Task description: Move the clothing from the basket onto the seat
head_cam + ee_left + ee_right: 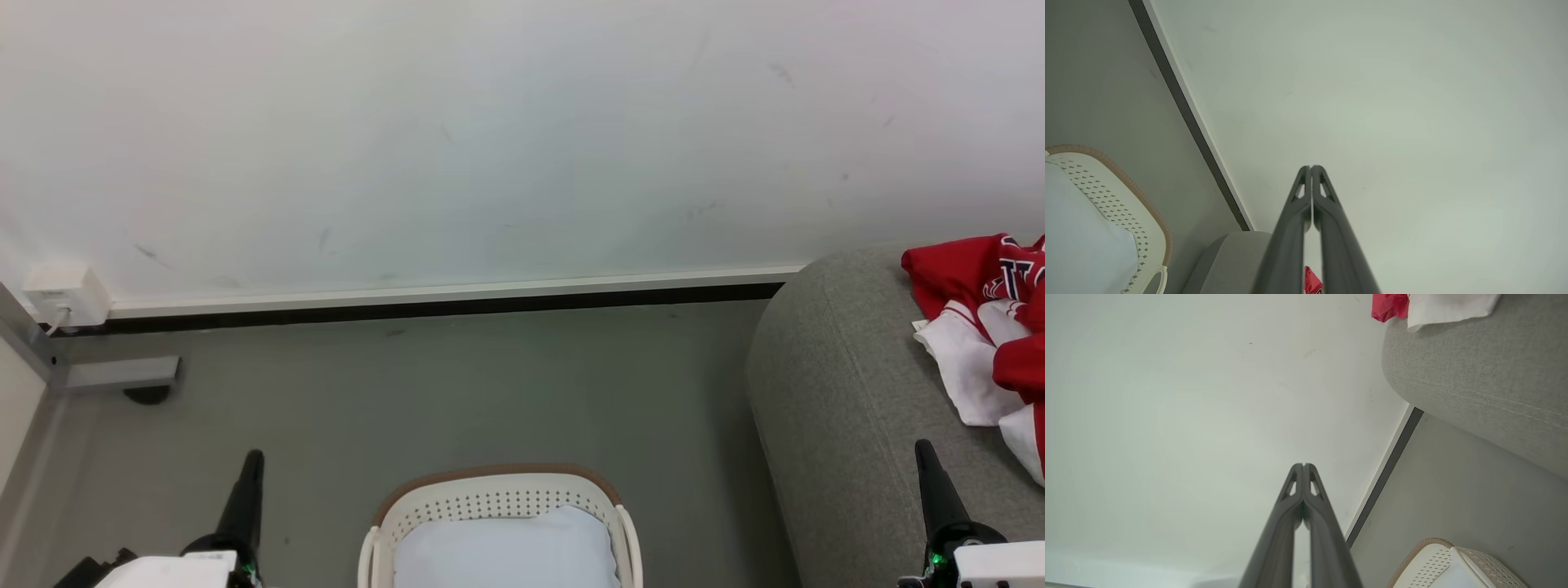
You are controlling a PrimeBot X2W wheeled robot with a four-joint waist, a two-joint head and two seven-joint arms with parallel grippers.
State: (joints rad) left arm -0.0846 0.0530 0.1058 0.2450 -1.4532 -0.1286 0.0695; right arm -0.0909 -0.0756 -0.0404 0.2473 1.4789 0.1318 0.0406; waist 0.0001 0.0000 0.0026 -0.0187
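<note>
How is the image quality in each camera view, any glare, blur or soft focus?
Head view: soft, even light, no glare, jerseys sharp. Left wrist view: left end effector blurs toward the lens. Right wrist view: seat weave crisp, right end effector soft at its base.

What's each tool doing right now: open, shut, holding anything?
Left tool: closed, holding nothing.
Right tool: closed, holding nothing.

Pinched-together right tool (1304,465) against white wall (1167,416); clothing (1445,306) on seat (1486,375), basket (1431,563) below
</note>
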